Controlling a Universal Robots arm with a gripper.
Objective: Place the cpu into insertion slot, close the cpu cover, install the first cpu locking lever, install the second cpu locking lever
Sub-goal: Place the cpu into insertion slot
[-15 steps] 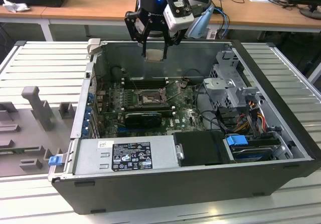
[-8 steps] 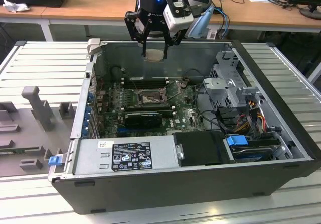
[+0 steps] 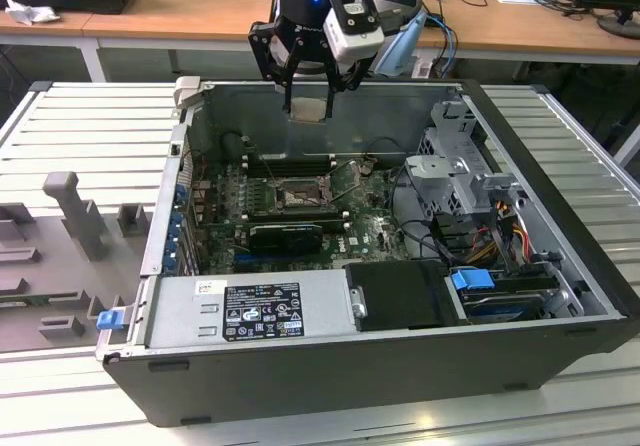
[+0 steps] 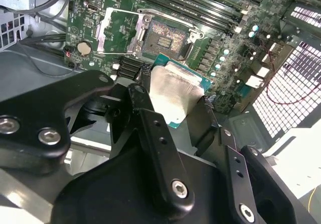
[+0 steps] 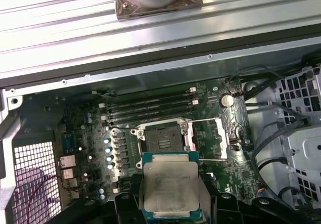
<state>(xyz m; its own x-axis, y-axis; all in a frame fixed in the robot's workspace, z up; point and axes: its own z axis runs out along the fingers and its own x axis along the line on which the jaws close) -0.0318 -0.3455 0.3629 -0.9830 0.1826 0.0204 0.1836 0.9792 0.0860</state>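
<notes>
Above the socket [image 5: 163, 139], hand [image 3: 309, 102] tight on the cpu [image 5: 170, 186], level, metal top up.

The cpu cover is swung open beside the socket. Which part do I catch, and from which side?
Probably the free edge of the cpu cover, farthest from the socket, approached from the side away from the hinge. It is a thin frame with an open centre, so only the rim offers purchase, and that edge gives most leverage. The gripper is shut on the cpu now.
</notes>
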